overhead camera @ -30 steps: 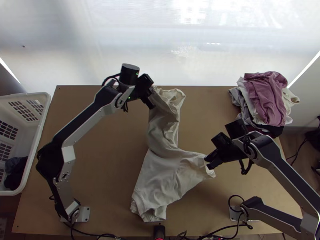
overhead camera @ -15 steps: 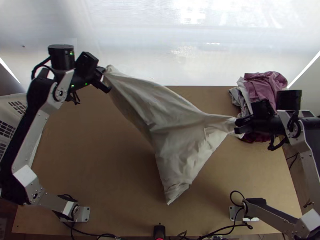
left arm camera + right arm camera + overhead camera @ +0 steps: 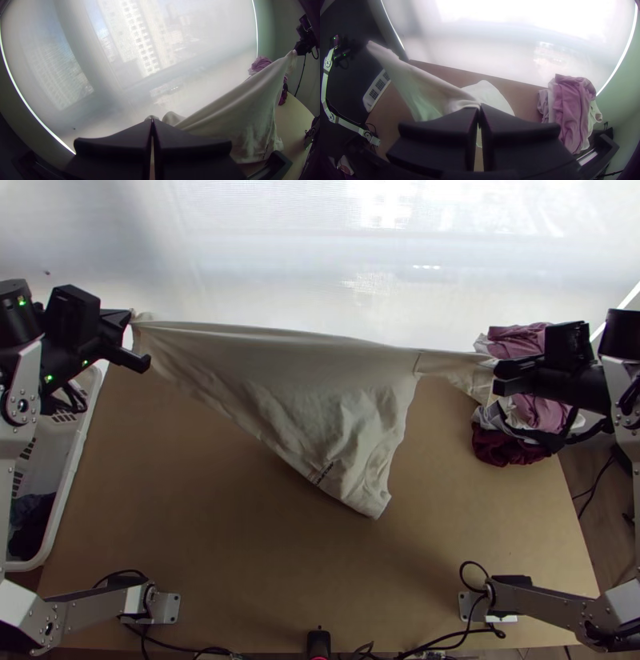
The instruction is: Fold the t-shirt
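The off-white t-shirt (image 3: pixel 296 384) hangs stretched between both grippers above the table, its top edge drawn nearly straight and its lower part drooping to a point. At the upper left, my left gripper (image 3: pixel 134 332) holds one end of it; in the left wrist view my left gripper (image 3: pixel 152 123) has its fingers together on the fabric. On the right, my right gripper (image 3: pixel 498 376) is shut on a narrow part, perhaps a sleeve. Cloth runs out beyond the fingertips of my right gripper (image 3: pixel 479 108) in the right wrist view.
A pile of folded clothes, pink on top (image 3: pixel 516 340), lies at the table's back right, partly behind the right gripper. A white basket (image 3: pixel 76 472) with dark cloth stands off the left edge. The wooden table (image 3: pixel 240 540) shows below the shirt.
Both grippers have moved apart, left one to the left, right one to the right and up the picture. The shirt has gone from bunched on the table to lifted and stretched between them.
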`<action>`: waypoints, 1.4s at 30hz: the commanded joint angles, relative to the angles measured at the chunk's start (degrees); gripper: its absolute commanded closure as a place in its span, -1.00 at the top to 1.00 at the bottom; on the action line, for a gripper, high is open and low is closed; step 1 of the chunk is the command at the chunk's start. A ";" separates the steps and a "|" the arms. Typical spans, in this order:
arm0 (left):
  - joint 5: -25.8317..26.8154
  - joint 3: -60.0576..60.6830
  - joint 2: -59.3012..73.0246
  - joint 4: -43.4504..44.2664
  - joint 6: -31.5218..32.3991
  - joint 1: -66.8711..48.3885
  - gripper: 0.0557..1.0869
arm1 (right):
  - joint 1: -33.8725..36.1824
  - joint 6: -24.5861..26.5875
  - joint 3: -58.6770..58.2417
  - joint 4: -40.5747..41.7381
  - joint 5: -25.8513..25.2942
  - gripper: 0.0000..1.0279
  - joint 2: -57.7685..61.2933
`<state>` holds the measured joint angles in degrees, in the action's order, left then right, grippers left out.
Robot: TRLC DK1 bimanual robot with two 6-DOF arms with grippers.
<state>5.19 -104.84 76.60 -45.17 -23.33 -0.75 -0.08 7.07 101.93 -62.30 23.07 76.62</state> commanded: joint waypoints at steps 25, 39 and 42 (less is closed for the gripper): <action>4.30 58.61 -53.57 -20.05 -9.28 -3.55 -0.91 | -39.30 9.98 -53.06 -15.74 -0.75 -0.95 -13.78; 3.25 57.99 -53.66 -17.32 -13.49 -5.57 0.90 | -42.81 8.57 -51.83 -10.56 -0.92 -0.95 -2.53; 3.60 55.18 -51.37 -16.27 -13.58 -7.77 0.90 | -42.90 8.57 -52.27 -10.56 -0.83 -0.95 -1.47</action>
<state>8.64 -45.76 23.00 -63.05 -35.90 -6.22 -41.87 15.88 50.61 -73.78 22.28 72.49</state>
